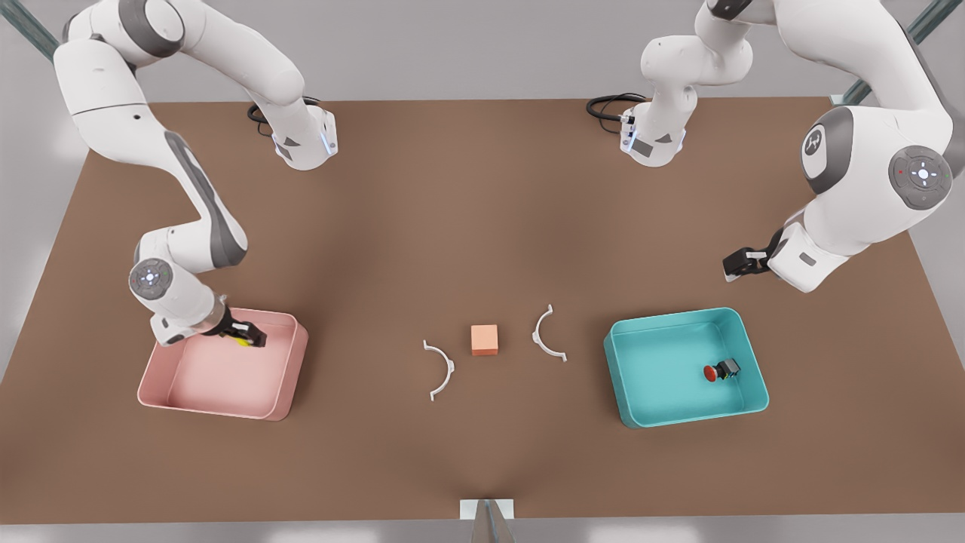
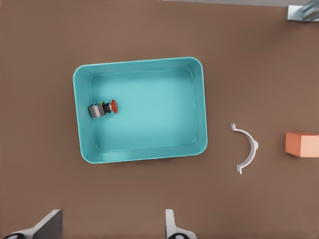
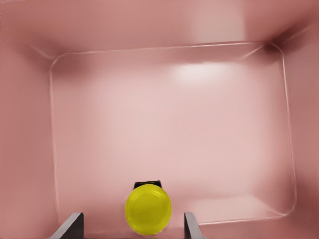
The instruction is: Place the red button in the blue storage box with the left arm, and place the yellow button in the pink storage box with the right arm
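Logged with orange cube [image 1: 485, 339] on tabletop [image 1: 482, 188] as reference.

Red button [image 1: 712, 372]: found lying on its side on the floor of blue storage box [image 1: 682, 317], well to the front view's right of the cube, near the box wall farthest from the cube. Judged done for this half.

Left hand [image 1: 735, 265]: seen raised above the tabletop, beyond the blue storage box on the side away from the cube and toward the arm bases. Released, fingers spread wide, nothing between them. Waiting.

Yellow button [image 3: 148, 209]: seen cap-up from the right wrist view, low inside pink storage box [image 1: 290, 377], well to the front view's left of the cube, close to the box wall on the arm's side. Cannot tell whether resting on the floor or just above it.

Right hand [image 1: 245, 334]: dipped inside the pink storage box, straddling the yellow button. Fingers parted wider than the cap, with a gap on either side, so read as released, not grasping.

Step in hand, as judged: drop-off of the yellow button, at or just past release.

Next move, as judged: lift the right hand straight up with fingers kept apart, clear of the cap and the near wall, to avoid nudging or tipping the button. Nothing further needed from the left arm.
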You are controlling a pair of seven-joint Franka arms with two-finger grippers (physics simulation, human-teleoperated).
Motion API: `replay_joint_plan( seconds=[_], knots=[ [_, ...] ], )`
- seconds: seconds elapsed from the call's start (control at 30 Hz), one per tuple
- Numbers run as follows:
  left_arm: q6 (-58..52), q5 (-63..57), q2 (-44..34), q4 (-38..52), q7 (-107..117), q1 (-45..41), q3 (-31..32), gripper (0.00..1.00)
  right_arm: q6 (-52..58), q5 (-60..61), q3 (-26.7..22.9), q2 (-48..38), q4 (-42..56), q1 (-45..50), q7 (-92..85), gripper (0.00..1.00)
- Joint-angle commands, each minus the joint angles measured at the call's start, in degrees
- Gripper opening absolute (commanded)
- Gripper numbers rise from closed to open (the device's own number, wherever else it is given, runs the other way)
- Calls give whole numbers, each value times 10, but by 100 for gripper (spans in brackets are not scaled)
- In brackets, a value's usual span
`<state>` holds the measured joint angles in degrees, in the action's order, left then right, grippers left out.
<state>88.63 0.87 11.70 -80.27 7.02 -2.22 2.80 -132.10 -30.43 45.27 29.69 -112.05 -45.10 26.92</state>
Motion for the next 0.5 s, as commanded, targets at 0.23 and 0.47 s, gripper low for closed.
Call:
replay_joint_plan(
  seconds=[0.23,0.47],
  knots=[
    [0,-1,-1,0,-29,-2,0,100,376,256,-349,-184,313,413,-232,100],
    [-1,-1,-1,0,-23,-3,1,100,370,293,-450,-221,264,458,-300,100]
  ],
)
